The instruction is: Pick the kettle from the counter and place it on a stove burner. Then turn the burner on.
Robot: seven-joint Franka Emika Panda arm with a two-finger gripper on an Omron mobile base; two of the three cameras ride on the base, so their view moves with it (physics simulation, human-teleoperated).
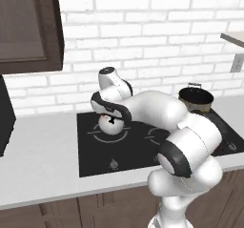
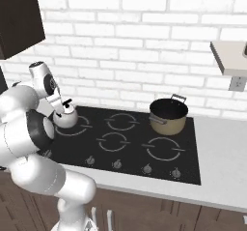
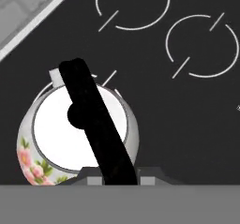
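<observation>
Held kettle (image 3: 77, 129) by its handle in pincer (image 3: 117, 178) over stove burner (image 2: 83, 126); risked tipping if released off-centre.

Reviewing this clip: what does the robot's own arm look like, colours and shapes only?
The glossy white arm is built of fat rounded segments with dark, near-black bands and caps at its joints. No cables or markings show. In the hand view, the gripper shows small grey fingertip blocks.
</observation>
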